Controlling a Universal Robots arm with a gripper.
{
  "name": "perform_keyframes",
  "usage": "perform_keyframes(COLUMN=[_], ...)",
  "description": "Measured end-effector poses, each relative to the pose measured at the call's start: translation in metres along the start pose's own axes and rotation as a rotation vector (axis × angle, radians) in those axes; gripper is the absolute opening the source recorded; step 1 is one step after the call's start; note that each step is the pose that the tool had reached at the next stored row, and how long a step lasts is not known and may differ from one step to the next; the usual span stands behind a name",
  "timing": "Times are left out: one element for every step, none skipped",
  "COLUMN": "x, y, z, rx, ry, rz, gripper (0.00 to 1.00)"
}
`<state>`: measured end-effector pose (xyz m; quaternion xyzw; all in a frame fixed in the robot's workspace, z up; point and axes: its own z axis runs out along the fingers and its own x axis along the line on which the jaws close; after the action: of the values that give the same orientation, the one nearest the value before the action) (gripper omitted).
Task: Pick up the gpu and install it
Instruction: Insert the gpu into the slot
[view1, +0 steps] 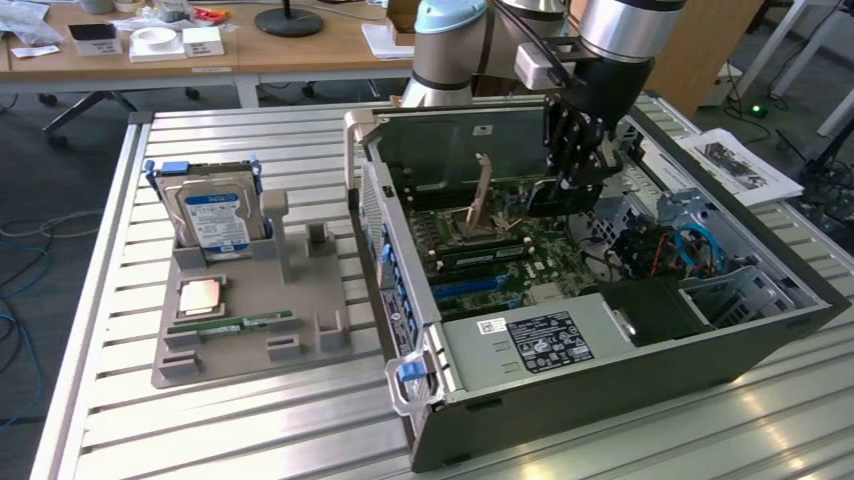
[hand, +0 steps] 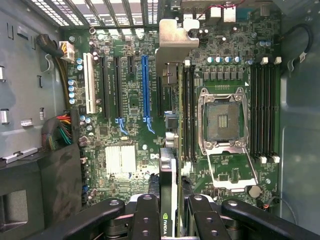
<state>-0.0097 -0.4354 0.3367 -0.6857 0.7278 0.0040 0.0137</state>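
Note:
My gripper (view1: 582, 172) reaches down into the open computer case (view1: 601, 345) and is shut on the gpu (hand: 168, 165). In the wrist view the card is seen edge-on, running from between the black fingers (hand: 147, 212) out to its silvery metal end bracket (hand: 172, 42). It hangs above the green motherboard (hand: 125, 110), between the blue expansion slot (hand: 145, 85) and the memory slots beside the open processor socket (hand: 222, 120). In the exterior view the gpu (view1: 558, 196) shows as a dark piece under the gripper, over the motherboard (view1: 494, 255).
On the exterior view's left a grey holder tray (view1: 247, 345) carries an upright hard drive (view1: 214, 215), a processor chip (view1: 203, 295) and a green memory stick (view1: 234, 325). Case walls, cable bundles (hand: 57, 132) and a black drive bay (view1: 661, 305) surround the motherboard.

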Motion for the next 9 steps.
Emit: perform_keyframes(x=[0.0000,0.0000,0.0000,0.0000,0.0000,0.0000,0.0000,0.0000,0.0000], y=[0.0000,0.0000,0.0000,0.0000,0.0000,0.0000,0.0000,0.0000,0.0000], z=[0.0002,0.0003,0.0009,0.0009,0.0009,0.0009,0.0012,0.0017,0.0020], rx=[0.0000,0.0000,0.0000,0.0001,0.0000,0.0000,0.0001,0.0002,0.0001], ry=[0.0000,0.0000,-0.0002,-0.0002,-0.0002,-0.0002,-0.0003,-0.0006,-0.0004], rz=[0.000,0.000,0.000,0.000,0.000,0.000,0.000,0.000,0.000], gripper=[0.27,0.27,0.27,0.27,0.27,0.27,0.27,0.27,0.27])
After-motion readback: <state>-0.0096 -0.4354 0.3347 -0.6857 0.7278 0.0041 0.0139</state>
